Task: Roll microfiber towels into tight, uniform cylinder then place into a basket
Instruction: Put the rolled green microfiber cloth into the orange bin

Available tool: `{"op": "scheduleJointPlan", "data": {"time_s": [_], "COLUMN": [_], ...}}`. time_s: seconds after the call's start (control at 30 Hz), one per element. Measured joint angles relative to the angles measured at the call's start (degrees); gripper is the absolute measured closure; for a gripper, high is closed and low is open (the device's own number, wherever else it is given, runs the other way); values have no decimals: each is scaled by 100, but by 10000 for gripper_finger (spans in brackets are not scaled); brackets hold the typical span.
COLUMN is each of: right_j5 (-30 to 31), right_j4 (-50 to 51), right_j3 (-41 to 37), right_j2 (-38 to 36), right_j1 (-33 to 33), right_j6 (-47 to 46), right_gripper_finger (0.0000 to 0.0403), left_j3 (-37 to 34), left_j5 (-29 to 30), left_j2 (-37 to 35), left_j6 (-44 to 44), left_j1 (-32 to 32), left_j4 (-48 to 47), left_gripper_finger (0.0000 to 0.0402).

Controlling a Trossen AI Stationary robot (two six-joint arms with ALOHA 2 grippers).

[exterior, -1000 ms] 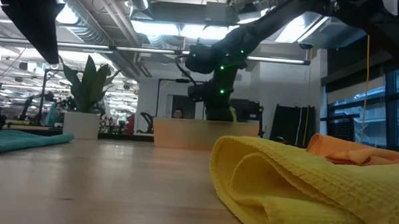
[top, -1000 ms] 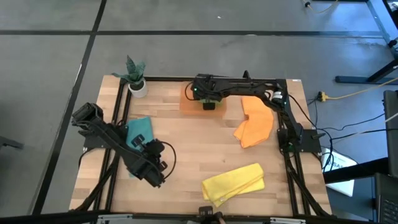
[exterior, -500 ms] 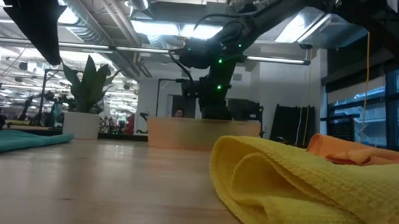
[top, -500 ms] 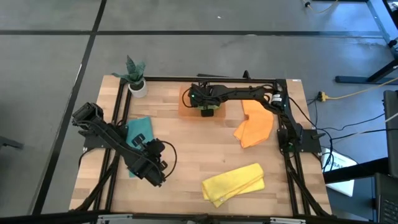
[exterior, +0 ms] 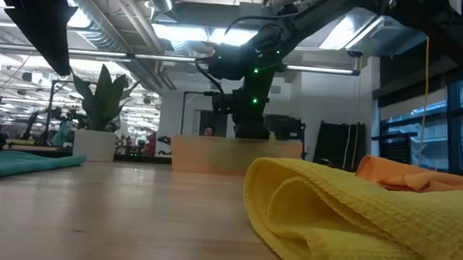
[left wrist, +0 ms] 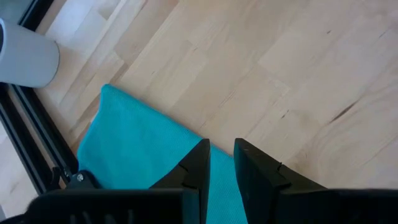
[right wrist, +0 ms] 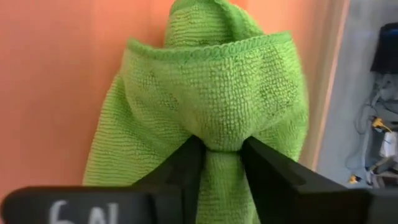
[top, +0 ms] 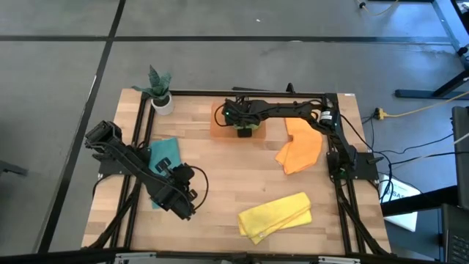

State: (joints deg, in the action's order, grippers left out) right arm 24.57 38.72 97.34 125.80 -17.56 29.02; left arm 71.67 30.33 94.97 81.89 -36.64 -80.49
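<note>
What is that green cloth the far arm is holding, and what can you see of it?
The green microfiber towel is a soft, nubbly cloth with a stitched hem, bunched into a loose roll rather than a tight cylinder. It hangs over the orange floor of the basket at the table's far edge. The right gripper has a dark finger on each side, the cloth pinched narrow between them. From above the arm hides nearly all of it.

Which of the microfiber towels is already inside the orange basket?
The green microfiber towel, between the right gripper fingers in the translucent orange basket. The teal, yellow and orange ones lie on the table.
</note>
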Motion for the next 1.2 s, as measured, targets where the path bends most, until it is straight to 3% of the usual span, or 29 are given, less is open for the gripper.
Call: {"op": "scheduleJointPlan", "data": {"time_s": [0.23, 0.4, 0.5, 0.6, 0.67, 0.73, 0.87, 1.07, 1.2], "right_j5": [67, -393, -1197, -2731, -3676, -4092, -4169, -5177, -5177], "right_j4": [685, 1796, 2527, 2874, 2973, 2920, 2597, 2102, 1873], "right_j3": [659, 1667, 2181, 2398, 2380, 2284, 1747, 770, 418], "right_j2": [0, -4, -9, -9, -9, -9, -3, 2, 2], "right_j1": [55, 78, 63, -16, -77, -169, -468, -742, -809], "right_j6": [-410, -937, -1050, -725, -472, -338, -300, -141, -139], "right_gripper_finger": [246, 244, 243, 243, 243, 243, 243, 243, 243], "left_j3": [1, -1, 1, -1, 0, 0, 0, 0, 1], "left_j5": [0, 0, 1, 2, 2, 2, 2, 19, 68], "left_j2": [-1, 0, 1, 0, 0, -1, 1, -1, 0], "left_j6": [0, 0, 0, 2, 1, 0, 2, 0, 2], "left_j1": [0, 0, -2, -26, -28, -28, -28, -28, -26], "left_j4": [0, 0, 0, 0, 1, 2, 2, 2, 2], "left_gripper_finger": [337, 337, 337, 337, 337, 337, 337, 337, 337]}}
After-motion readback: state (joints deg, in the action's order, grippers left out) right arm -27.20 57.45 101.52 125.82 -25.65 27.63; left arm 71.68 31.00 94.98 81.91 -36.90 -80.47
